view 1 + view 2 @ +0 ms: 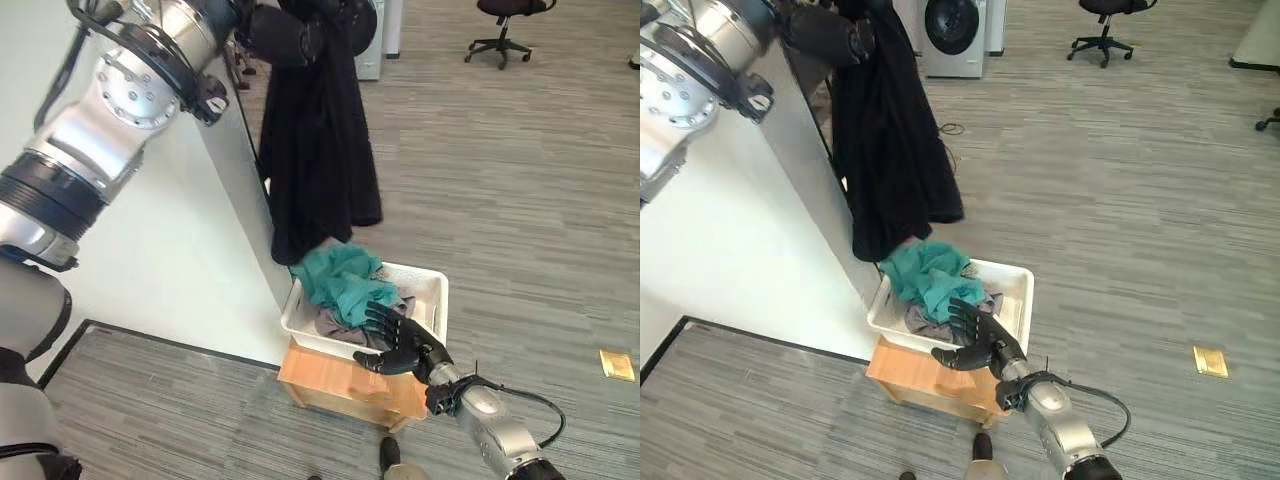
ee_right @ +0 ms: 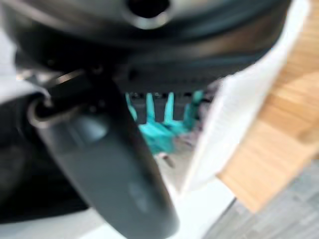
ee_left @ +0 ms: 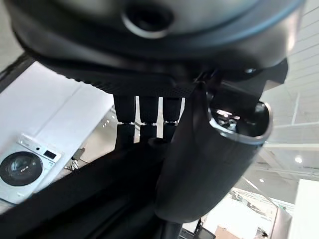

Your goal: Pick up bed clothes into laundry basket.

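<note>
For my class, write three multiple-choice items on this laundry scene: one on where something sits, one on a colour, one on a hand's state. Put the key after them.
1. Where does the white plastic laundry basket stand?
A. on a low light wooden stand
B. on the bed
C. on an office chair

2. What colour is the crumpled cloth lying topmost in the basket?
A. red
B. teal
C. yellow

3. What is the left hand doing?
A. resting open on the floor
B. pressing flat on the bed
C. shut on a long black garment

Key: 1 A, the basket sits on the low light wooden stand beside the white wall. 2 B, the teal cloth lies over grey fabric. 3 C, the long black garment hangs from the raised hand above the basket, while the right hand is open at the basket's near rim.
</note>
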Robot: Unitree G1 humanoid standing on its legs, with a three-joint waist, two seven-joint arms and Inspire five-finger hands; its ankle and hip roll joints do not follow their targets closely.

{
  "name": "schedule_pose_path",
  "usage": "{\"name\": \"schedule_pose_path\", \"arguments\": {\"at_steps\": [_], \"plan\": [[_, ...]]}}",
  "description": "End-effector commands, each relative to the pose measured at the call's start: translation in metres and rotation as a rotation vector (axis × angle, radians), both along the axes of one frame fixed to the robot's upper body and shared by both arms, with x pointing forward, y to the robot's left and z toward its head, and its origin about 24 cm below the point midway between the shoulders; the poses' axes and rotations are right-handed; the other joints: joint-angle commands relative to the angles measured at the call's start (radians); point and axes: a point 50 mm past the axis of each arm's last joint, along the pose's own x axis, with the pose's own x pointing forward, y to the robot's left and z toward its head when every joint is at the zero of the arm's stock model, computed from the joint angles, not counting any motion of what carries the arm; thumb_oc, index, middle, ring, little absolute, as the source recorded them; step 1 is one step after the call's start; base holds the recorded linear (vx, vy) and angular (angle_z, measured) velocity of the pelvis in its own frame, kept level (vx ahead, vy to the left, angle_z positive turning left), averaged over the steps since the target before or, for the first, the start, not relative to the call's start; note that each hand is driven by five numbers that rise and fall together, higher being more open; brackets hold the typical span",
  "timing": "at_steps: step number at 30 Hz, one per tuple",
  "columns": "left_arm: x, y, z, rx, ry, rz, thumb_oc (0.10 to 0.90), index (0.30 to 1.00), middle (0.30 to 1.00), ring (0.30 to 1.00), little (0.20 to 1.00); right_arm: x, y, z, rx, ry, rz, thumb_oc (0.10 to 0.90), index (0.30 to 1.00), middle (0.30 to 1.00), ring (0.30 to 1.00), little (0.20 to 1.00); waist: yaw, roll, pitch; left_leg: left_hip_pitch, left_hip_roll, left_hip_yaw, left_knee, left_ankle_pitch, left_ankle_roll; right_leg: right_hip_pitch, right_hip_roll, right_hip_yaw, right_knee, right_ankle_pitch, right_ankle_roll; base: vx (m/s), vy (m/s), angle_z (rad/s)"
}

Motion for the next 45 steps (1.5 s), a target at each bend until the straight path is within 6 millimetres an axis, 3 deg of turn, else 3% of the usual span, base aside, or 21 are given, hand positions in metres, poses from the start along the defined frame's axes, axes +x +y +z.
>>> {"name": "schedule_pose_path", "arguments": {"at_steps": [1, 11, 29, 40, 45], "plan": [[-0.033, 0.001, 0.086, -0.183, -0.291, -0.056, 0.400, 0.300, 0.300, 0.300, 0.300, -0.001, -0.001, 0.020, 0.079, -0.126, 0.002, 0.800, 0.900, 0.900, 0.900, 0.900, -0.009, 0.014, -0.135, -0.088, 0.022, -0.019, -0.104, 0.082, 0.012, 0.128, -0.069, -0.017, 0.031, -0.152, 0.156, 0.00, -0.017, 0.06], [-0.023, 0.002, 0.064, -0.122, -0.224, -0.034, 0.400, 0.300, 0.300, 0.300, 0.300, -0.005, -0.003, 0.013, 0.066, -0.096, -0.005, 0.800, 0.900, 0.900, 0.900, 0.900, -0.005, 0.024, -0.141, -0.090, 0.025, -0.019, -0.121, 0.089, 0.005, 0.127, -0.063, -0.026, 0.022, -0.158, 0.151, -0.01, -0.007, 0.05], [-0.012, -0.041, 0.015, 0.051, -0.085, -0.162, 0.400, 0.300, 0.300, 0.300, 0.300, -0.009, -0.003, 0.013, 0.053, -0.093, 0.023, 0.800, 0.900, 0.900, 0.900, 0.900, -0.030, 0.034, -0.126, -0.087, 0.027, -0.051, -0.144, 0.098, 0.001, 0.119, -0.059, -0.014, 0.031, -0.165, 0.142, 0.00, -0.001, 0.01], [-0.019, -0.073, -0.036, 0.169, 0.046, -0.323, 0.400, 0.300, 0.300, 0.300, 0.300, -0.007, -0.001, 0.014, 0.027, -0.100, 0.051, 0.800, 0.900, 0.900, 0.900, 0.900, -0.026, 0.028, -0.109, -0.091, 0.030, -0.056, -0.148, 0.100, -0.001, 0.120, -0.052, -0.019, 0.019, -0.165, 0.139, -0.01, -0.003, 0.03], [-0.033, -0.080, -0.082, 0.214, 0.232, -0.457, 0.400, 0.300, 0.300, 0.300, 0.300, -0.010, -0.002, 0.014, 0.015, -0.105, 0.042, 0.800, 0.900, 0.900, 0.900, 0.900, -0.010, 0.022, -0.092, -0.102, 0.031, -0.067, -0.147, 0.103, -0.002, 0.120, -0.051, -0.031, 0.019, -0.168, 0.135, -0.01, -0.004, 0.01]]}}
